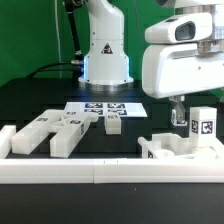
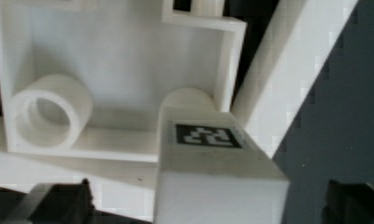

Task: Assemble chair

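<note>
Chair pieces are mostly left loose on the table at the exterior view's left, near the marker board. A partly joined section with a tagged post is seen at the right, below the gripper, whose claw is spread apart with nothing visibly held. Most joining is judged undone.

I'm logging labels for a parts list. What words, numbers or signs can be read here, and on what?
No readable words or numbers anywhere.
On the arm's base, a triangle sign: too small to read.
Square black-and-white tags on the chair pieces and the marker board: patterns, no text.
</note>
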Robot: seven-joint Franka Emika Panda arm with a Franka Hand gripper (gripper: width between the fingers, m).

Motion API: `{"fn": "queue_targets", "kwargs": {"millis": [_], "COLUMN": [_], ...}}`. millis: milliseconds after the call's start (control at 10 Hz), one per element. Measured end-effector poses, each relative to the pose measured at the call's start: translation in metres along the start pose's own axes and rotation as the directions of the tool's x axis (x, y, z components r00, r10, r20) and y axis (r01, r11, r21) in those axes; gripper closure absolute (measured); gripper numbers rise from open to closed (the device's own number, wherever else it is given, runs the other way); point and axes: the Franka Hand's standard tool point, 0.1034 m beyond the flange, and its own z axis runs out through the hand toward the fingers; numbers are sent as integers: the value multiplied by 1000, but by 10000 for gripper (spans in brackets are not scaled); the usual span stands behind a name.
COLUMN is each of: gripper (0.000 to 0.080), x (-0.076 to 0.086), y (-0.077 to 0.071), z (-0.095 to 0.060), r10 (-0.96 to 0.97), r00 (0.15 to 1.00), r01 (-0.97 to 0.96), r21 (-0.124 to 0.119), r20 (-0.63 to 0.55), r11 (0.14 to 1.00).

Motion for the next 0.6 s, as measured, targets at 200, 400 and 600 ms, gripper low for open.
{"fn": "queue_targets", "kwargs": {"millis": [200, 400, 600], "gripper": [278, 510, 509], "x": [0, 0, 0], "y": [0, 0, -1], "z": [0, 0, 0], "r10": [0, 26, 91], "r00": [1000, 1000, 996], "r01": [0, -26, -91], "r21": [0, 1, 2], "r20": [1, 1, 1], "r11": [1000, 1000, 996]}}
